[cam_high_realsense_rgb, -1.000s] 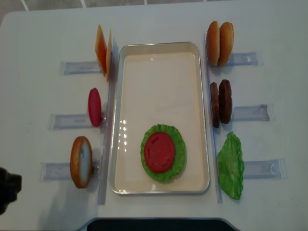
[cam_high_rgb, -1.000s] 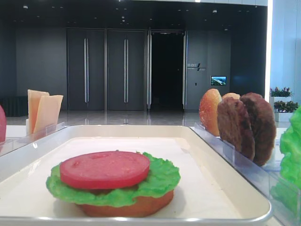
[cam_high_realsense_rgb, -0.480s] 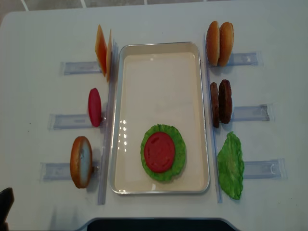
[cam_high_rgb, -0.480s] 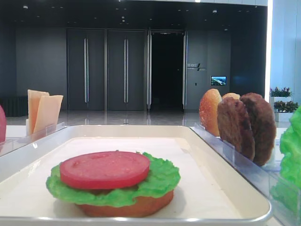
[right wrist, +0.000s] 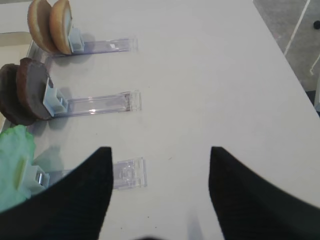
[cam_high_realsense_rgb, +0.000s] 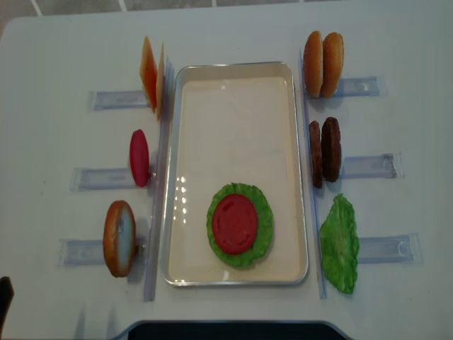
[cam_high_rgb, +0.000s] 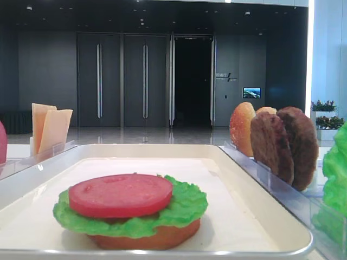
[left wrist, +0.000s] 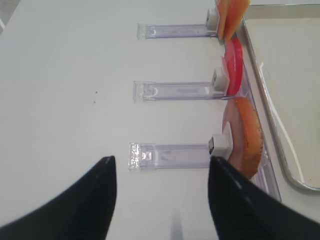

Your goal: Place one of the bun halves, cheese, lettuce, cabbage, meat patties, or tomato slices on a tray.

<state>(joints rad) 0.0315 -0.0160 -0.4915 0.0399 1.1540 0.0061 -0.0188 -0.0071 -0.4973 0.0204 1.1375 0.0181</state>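
One view low at tray rim level; realsense straight overhead; both share tray. Wrist views look down at side racks.

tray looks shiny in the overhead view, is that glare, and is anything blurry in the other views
Overhead view: yes, small white glare spots on the tray floor, left of the lettuce. Low front view: a bright highlight runs along the tray's near rim; the stack is sharp. Wrist views: the open left tool and right tool are dark, soft-edged shapes.
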